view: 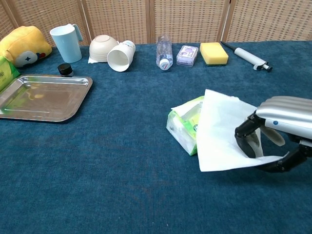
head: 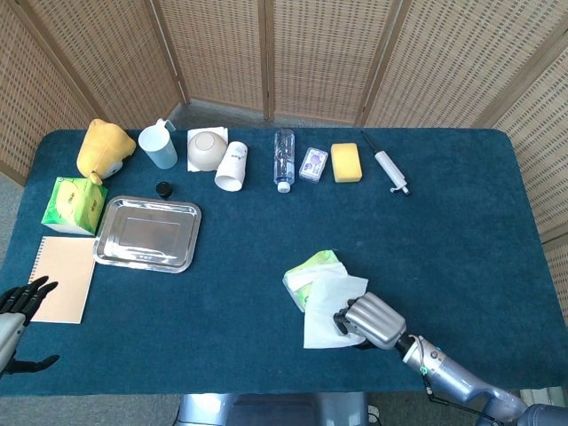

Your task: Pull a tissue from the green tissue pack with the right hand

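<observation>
At the far left, the left hand [head: 19, 306] hovers off the tabletop [head: 461, 222] edge beside a notebook [head: 64, 279], its fingers spread and holding nothing, so it plays no part in any trouble. Next along sit a second green pack [head: 74, 205], a yellow plush [head: 102, 148], a tray [head: 147, 233], a blue cup [head: 160, 145], a bowl [head: 207, 149], a paper cup [head: 232, 166], a bottle [head: 283, 159], a sponge [head: 346, 162] and a pipette-like tool [head: 390, 172]; these stand well away from the action. Mid-table lies the green tissue pack [view: 187, 127], lying flat with its slot facing up, with a tissue [view: 222, 129] draped over its right end and running out to the right hand [view: 275, 131], whose fingers are curled in and pinching the sheet's far edge. From the chest view I cannot tell whether the sheet's near corner is clear of the slot. If it is not, I'd judge a further pull could drag the light pack across the cloth instead of freeing the sheet, or draw a second tissue out with it. A pinch on the very edge might also slip or tear the paper. As for writing, the pack shows a small round emblem and the paper cup some print, both too small to read.
</observation>
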Controlling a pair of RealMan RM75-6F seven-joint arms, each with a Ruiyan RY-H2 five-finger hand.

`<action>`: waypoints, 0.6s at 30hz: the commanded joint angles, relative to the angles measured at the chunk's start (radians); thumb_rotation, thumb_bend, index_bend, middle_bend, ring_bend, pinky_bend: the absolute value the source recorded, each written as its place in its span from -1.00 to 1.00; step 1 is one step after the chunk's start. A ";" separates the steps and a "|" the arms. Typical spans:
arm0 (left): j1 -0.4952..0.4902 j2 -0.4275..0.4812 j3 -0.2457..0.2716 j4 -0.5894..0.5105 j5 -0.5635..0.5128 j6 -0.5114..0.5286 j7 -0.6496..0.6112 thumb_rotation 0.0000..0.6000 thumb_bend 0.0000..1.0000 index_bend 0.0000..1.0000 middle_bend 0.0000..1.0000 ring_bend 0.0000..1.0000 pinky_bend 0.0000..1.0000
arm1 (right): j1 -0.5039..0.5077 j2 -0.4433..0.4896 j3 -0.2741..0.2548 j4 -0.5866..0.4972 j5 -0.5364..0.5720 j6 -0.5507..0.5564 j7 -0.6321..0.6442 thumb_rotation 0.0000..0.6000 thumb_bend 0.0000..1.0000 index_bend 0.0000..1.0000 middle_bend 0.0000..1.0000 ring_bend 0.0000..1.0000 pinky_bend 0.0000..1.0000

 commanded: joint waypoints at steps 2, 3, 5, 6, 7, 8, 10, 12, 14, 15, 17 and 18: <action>-0.001 0.001 0.000 -0.002 0.000 -0.002 0.000 1.00 -1.00 -1.00 -1.00 -1.00 -1.00 | 0.026 0.040 -0.045 0.012 -0.043 -0.019 0.042 1.00 -0.63 -0.84 -0.53 -0.41 -0.04; -0.001 0.001 0.001 -0.003 0.000 -0.003 0.001 1.00 -1.00 -1.00 -1.00 -1.00 -1.00 | 0.025 0.070 -0.070 0.001 -0.050 -0.040 0.020 1.00 -0.71 -0.91 -0.61 -0.47 -0.10; -0.001 0.002 0.001 -0.004 -0.001 -0.003 0.002 1.00 -1.00 -1.00 -1.00 -1.00 -1.00 | 0.020 0.106 -0.087 -0.038 -0.042 -0.054 -0.003 1.00 -0.87 -1.00 -0.80 -0.60 -0.21; -0.001 0.002 0.002 -0.005 -0.001 -0.003 0.002 1.00 -1.00 -1.00 -1.00 -1.00 -1.00 | 0.017 0.115 -0.089 -0.048 -0.038 -0.054 -0.013 1.00 -0.90 -1.00 -0.85 -0.64 -0.25; -0.001 0.002 0.002 -0.005 0.000 -0.003 0.003 1.00 -1.00 -1.00 -1.00 -1.00 -1.00 | 0.012 0.121 -0.090 -0.052 -0.036 -0.047 -0.024 1.00 -0.93 -1.00 -0.89 -0.69 -0.29; -0.001 0.001 0.002 -0.006 0.000 -0.004 0.004 1.00 -1.00 -1.00 -1.00 -1.00 -1.00 | 0.004 0.127 -0.091 -0.053 -0.036 -0.034 -0.033 1.00 -0.94 -1.00 -0.91 -0.73 -0.32; -0.002 0.001 0.004 -0.007 0.002 -0.006 0.006 1.00 -1.00 -1.00 -1.00 -1.00 -1.00 | -0.010 0.139 -0.092 -0.048 -0.034 -0.009 -0.035 1.00 -0.96 -1.00 -0.92 -0.74 -0.33; -0.002 0.001 0.005 -0.008 0.005 -0.007 0.007 1.00 -1.00 -1.00 -1.00 -1.00 -1.00 | -0.018 0.146 -0.092 -0.040 -0.036 0.009 -0.035 1.00 -0.97 -1.00 -0.92 -0.74 -0.33; -0.003 0.001 0.006 -0.009 0.008 -0.008 0.007 1.00 -1.00 -1.00 -1.00 -1.00 -1.00 | -0.027 0.153 -0.090 -0.031 -0.036 0.030 -0.035 1.00 -0.99 -1.00 -0.92 -0.74 -0.33; -0.002 0.001 0.006 -0.010 0.009 -0.007 0.008 1.00 -1.00 -1.00 -1.00 -1.00 -1.00 | -0.033 0.157 -0.087 -0.025 -0.035 0.043 -0.034 1.00 -0.99 -1.00 -0.91 -0.75 -0.33; -0.002 0.002 0.007 -0.010 0.011 -0.006 0.008 1.00 -1.00 -1.00 -1.00 -1.00 -1.00 | -0.042 0.162 -0.083 -0.016 -0.033 0.065 -0.031 1.00 -1.00 -1.00 -0.90 -0.74 -0.33; -0.002 0.002 0.007 -0.010 0.012 -0.006 0.008 1.00 -1.00 -1.00 -1.00 -1.00 -1.00 | -0.049 0.164 -0.078 -0.007 -0.031 0.084 -0.030 0.99 -1.00 -1.00 -0.90 -0.74 -0.33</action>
